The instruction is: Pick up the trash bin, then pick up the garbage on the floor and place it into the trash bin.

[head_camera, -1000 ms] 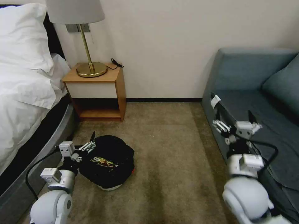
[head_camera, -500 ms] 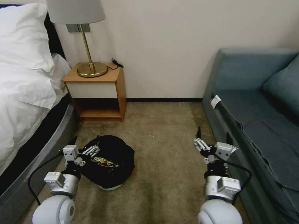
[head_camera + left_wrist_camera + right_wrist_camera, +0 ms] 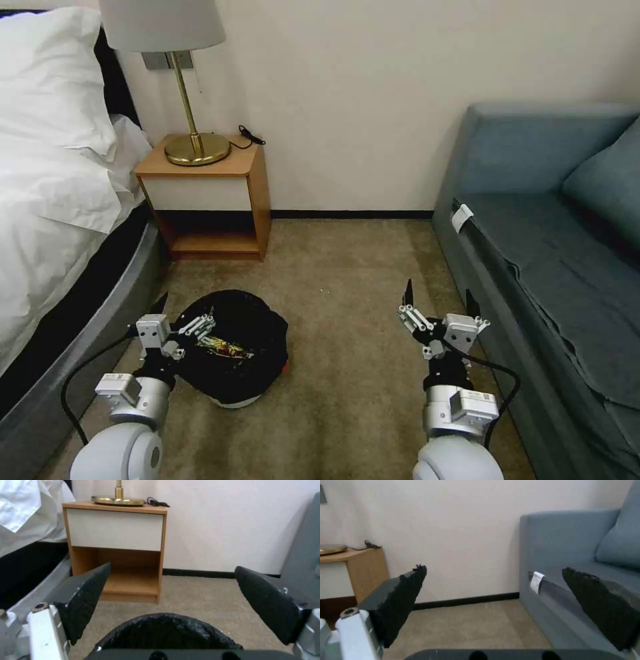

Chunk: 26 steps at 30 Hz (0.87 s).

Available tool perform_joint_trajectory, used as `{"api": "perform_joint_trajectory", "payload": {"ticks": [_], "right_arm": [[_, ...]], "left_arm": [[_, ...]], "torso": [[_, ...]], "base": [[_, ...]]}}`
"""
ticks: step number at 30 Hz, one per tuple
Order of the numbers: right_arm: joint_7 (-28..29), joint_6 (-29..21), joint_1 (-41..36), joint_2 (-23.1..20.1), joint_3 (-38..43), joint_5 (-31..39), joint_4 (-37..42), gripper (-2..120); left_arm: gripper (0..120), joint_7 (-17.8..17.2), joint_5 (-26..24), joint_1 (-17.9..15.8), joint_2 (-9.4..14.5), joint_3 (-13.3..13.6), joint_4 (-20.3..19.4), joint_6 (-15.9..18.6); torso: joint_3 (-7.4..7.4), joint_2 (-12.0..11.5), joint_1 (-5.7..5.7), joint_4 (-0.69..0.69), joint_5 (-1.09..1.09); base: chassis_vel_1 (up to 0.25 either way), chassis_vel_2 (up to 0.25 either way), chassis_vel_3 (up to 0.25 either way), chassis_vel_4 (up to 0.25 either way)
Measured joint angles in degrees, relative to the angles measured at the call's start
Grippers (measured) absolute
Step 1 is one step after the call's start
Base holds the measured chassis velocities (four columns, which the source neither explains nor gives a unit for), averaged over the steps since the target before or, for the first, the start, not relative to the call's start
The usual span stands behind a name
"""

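Presently the trash bin's left edge is under the wide-open, empty left pincer [image 3: 179, 315]; its loose liner may be snagged. The right pincer [image 3: 437, 308] is held open, empty.

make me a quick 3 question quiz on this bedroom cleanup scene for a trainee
1. True or false: the left hand is open beside the trash bin.
2. Where is the right hand? A) over the floor next to the sofa B) inside the bin C) on the nightstand
3. Fill in: a printed wrapper lies ___ the bin.

Key: 1 true; 2 A; 3 inside.
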Motion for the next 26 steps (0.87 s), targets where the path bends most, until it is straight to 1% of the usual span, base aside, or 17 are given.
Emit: {"api": "perform_joint_trajectory", "payload": {"ticks": [26], "right_arm": [[0.1,-0.1,0.1,-0.1,0.0,0.1,0.0,100]], "left_arm": [[100,0.1,0.0,0.0,0.0,0.0,0.1,-0.1]], "torso": [[0.0,0.0,0.0,0.0,0.0]], "base": [[0.0,0.0,0.0,0.0]]}}
